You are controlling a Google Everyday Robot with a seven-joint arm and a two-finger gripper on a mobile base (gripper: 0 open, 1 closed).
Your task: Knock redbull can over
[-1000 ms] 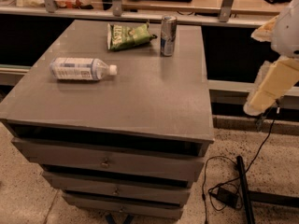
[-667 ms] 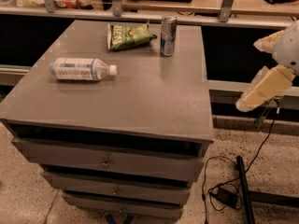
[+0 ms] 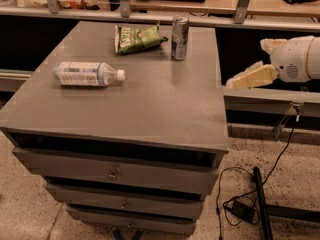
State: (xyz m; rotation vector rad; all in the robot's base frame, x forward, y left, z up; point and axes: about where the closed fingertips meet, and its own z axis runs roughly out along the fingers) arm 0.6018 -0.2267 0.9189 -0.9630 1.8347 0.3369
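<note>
The redbull can (image 3: pixel 179 38), slim, silver and blue, stands upright near the far right of the grey cabinet top (image 3: pixel 150 109). My gripper (image 3: pixel 241 79) is at the right of the view, off the cabinet's right edge and somewhat higher than its top. It points left toward the cabinet. It is well to the right of the can and nearer the camera, and it touches nothing.
A clear plastic water bottle (image 3: pixel 87 74) lies on its side at the left of the cabinet top. A green snack bag (image 3: pixel 137 37) lies just left of the can. Drawers (image 3: pixel 115 171) run below the top. A black cable and adapter (image 3: pixel 242 210) lie on the floor at the right.
My gripper has come down and swung left, from higher up beside the cabinet to pointing at its right edge. The can, bottle and bag have not moved.
</note>
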